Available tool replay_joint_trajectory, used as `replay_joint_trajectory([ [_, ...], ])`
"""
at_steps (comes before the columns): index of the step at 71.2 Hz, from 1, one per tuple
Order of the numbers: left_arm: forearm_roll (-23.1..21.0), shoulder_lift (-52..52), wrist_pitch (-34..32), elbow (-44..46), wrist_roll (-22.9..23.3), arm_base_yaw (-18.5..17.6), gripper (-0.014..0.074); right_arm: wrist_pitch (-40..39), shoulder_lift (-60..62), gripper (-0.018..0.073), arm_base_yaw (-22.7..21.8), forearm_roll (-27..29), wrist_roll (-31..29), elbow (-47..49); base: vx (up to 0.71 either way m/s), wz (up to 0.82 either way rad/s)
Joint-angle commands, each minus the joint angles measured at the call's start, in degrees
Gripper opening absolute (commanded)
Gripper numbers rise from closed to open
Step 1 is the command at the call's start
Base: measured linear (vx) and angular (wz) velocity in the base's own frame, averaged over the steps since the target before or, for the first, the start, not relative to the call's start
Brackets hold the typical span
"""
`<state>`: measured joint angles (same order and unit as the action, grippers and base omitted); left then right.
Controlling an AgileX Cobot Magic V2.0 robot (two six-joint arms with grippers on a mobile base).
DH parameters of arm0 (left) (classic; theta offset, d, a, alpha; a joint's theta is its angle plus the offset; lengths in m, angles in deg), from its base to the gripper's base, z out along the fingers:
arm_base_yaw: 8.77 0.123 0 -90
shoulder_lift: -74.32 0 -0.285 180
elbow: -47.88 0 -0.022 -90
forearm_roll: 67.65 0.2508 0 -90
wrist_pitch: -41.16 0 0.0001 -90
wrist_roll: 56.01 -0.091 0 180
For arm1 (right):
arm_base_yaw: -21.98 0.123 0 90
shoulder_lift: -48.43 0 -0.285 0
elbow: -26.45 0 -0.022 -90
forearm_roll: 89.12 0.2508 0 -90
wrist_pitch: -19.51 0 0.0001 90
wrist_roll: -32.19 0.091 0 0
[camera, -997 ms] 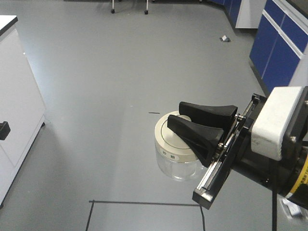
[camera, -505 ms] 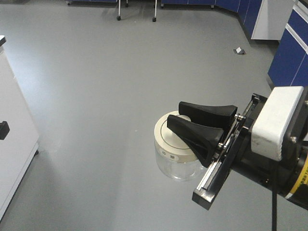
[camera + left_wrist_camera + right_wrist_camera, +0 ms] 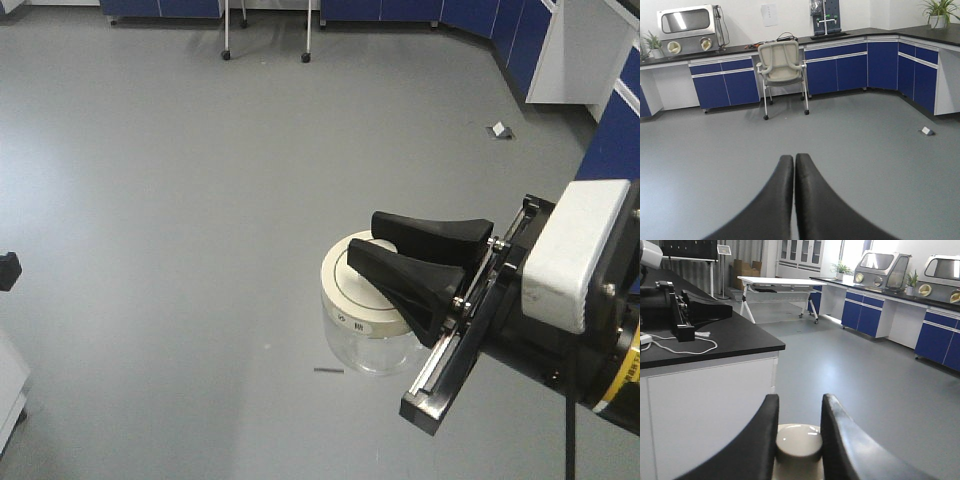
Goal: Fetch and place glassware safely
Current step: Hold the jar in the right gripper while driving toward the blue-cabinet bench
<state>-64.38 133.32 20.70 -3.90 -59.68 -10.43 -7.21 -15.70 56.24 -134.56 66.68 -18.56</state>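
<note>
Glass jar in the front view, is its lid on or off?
On: the cream lid covers the glass jar, right tool gripping its knob.

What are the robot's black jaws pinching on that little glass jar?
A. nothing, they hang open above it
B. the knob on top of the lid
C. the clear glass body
B: the right arm's jaws press on both sides of the knob on the cream lid of the jar.

Right hand (image 3: 364, 238) pinching jar (image 3: 347, 303) knob, left hand (image 3: 793, 159) fingers together
</note>
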Motion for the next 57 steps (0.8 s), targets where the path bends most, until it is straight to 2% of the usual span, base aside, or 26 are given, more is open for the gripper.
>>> replay_joint_trajectory([
  [1,-0.4,-0.5,-4.1,1.5,0.2,-0.4,-0.0007,-4.4,0.9,-0.0003,0.1,1.4,-0.2,1.7,0.61,-0.04],
  [57,-0.4,-0.5,-3.9,1.3,0.2,-0.4,-0.0007,-4.4,0.9,-0.0003,0.1,1.4,-0.2,1.7,0.64,-0.01],
])
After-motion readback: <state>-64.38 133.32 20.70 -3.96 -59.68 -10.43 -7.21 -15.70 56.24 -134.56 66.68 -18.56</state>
